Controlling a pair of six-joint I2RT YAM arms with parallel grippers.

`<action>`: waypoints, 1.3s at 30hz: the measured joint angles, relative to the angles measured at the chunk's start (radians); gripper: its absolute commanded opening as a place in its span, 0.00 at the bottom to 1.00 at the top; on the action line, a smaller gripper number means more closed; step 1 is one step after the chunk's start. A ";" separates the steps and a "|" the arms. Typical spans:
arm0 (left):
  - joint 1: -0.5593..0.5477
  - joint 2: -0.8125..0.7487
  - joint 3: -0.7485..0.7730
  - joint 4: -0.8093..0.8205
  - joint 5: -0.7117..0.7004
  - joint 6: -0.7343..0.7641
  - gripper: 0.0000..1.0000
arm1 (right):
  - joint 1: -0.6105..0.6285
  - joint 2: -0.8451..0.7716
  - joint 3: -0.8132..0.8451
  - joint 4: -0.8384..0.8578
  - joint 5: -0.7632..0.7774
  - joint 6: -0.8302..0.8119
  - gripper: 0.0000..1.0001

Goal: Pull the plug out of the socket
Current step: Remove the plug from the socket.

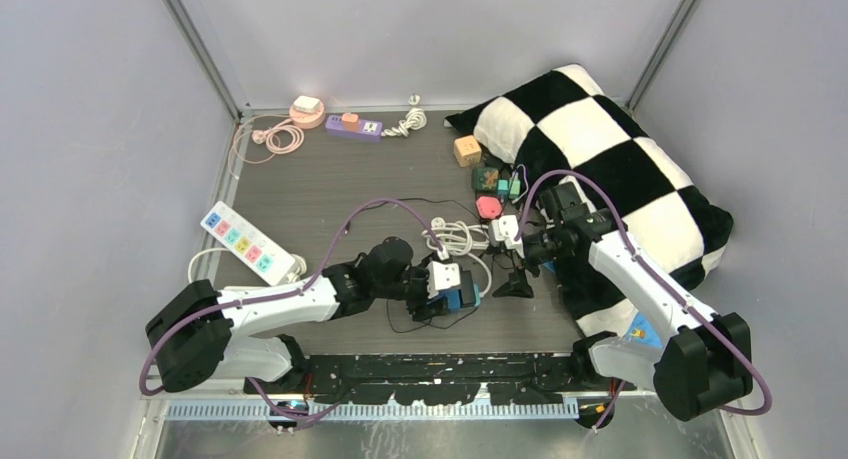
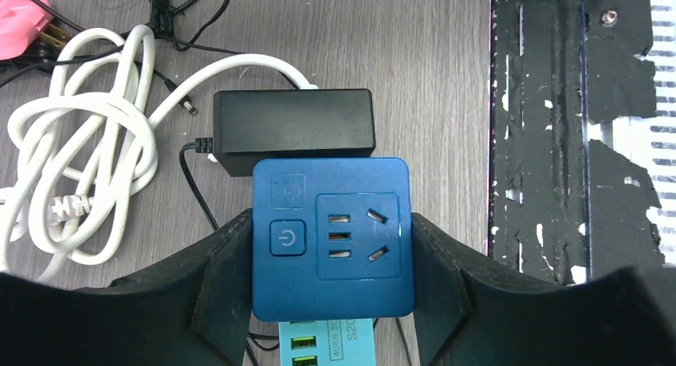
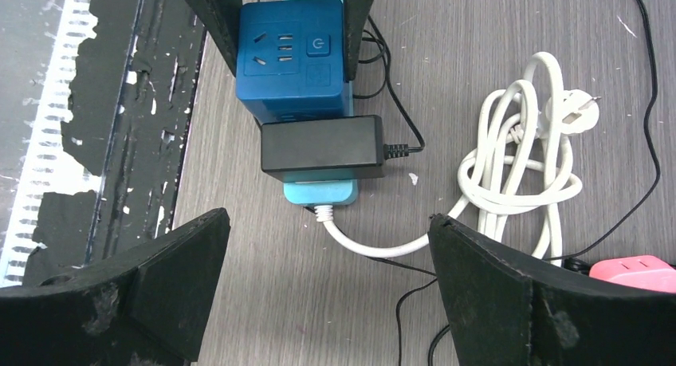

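Observation:
A dark blue cube socket (image 2: pixel 331 238) sits on a light blue base (image 2: pixel 327 342) with USB ports. A black adapter plug (image 2: pixel 293 131) is plugged into the base beside the cube. My left gripper (image 2: pixel 331 250) is shut on the cube's two sides, near the table's front (image 1: pixel 455 291). My right gripper (image 3: pixel 328 254) is open and empty. It hangs just beyond the black adapter (image 3: pixel 323 147), above the base's white cable (image 3: pixel 518 159). In the top view the right gripper (image 1: pixel 515 279) is just right of the cube (image 1: pixel 463 297).
A pink plug (image 3: pixel 634 270) and thin black wires lie by the white cable coil. A white power strip (image 1: pixel 250 244) lies left, a purple strip (image 1: pixel 355 127) and a pink round socket (image 1: pixel 307 110) at the back. A checkered pillow (image 1: pixel 600 149) fills the right. A black rail (image 1: pixel 440 369) runs along the near edge.

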 measured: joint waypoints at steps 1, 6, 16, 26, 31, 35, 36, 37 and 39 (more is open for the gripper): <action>0.000 0.000 0.000 0.003 0.001 -0.010 0.00 | 0.002 0.000 -0.001 0.006 0.002 0.003 1.00; 0.028 0.000 0.000 0.012 0.032 -0.061 0.00 | 0.018 0.004 -0.004 0.021 0.014 0.020 1.00; 0.161 -0.018 0.000 0.026 0.164 -0.216 0.00 | 0.024 0.011 -0.003 0.020 0.014 0.047 1.00; 0.253 -0.039 0.000 0.039 0.231 -0.389 0.00 | 0.024 0.028 0.005 0.017 0.012 0.101 1.00; 0.343 -0.051 0.000 0.072 0.268 -0.525 0.00 | 0.024 0.038 0.031 0.018 0.011 0.142 1.00; 0.394 -0.051 -0.007 0.122 0.285 -0.626 0.00 | 0.024 0.053 0.047 0.019 0.012 0.172 1.00; 0.402 -0.051 -0.010 0.134 0.288 -0.648 0.00 | 0.024 0.055 0.047 0.019 0.012 0.179 1.00; 0.407 -0.051 -0.012 0.141 0.292 -0.659 0.00 | 0.024 0.056 0.047 0.018 0.012 0.184 1.00; 0.415 -0.051 -0.016 0.154 0.300 -0.692 0.00 | 0.024 0.060 0.047 0.018 0.013 0.191 1.00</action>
